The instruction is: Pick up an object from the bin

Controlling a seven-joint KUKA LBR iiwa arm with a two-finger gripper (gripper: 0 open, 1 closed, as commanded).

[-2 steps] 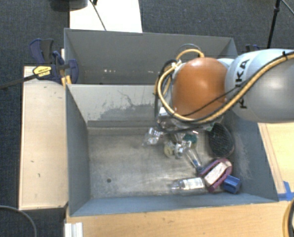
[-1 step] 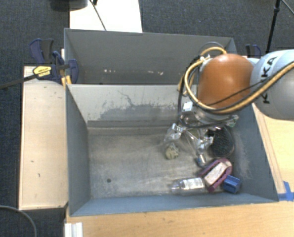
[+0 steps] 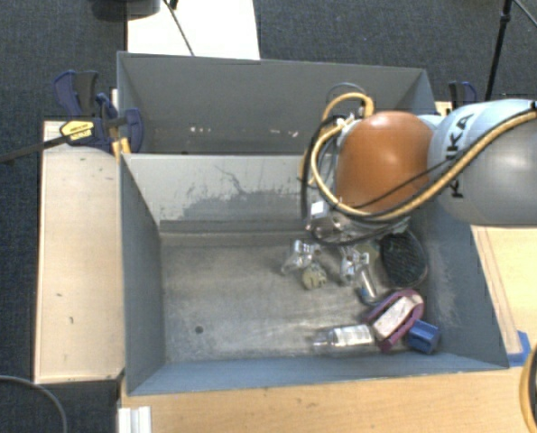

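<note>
Gripper (image 3: 325,265) low over the floor of the grey bin (image 3: 223,309), right of centre, below the arm's orange wrist cover (image 3: 381,162) and its looped cables. The two metal fingers (image 3: 298,259) stand apart, with nothing clamped between them. A small drab, khaki-coloured lump (image 3: 315,279) lies on the floor just beside the fingertips, roughly between them and slightly toward the near wall; whether a finger touches it cannot be told. To the right of the gripper: a short silvery cylinder (image 3: 366,288) and a round black meshed object (image 3: 402,256). Nearer the front wall, a small cluster: a purple-and-white packet (image 3: 394,317), a blue block (image 3: 422,336) touching it, and a pale tube (image 3: 344,336) lying flat.
</note>
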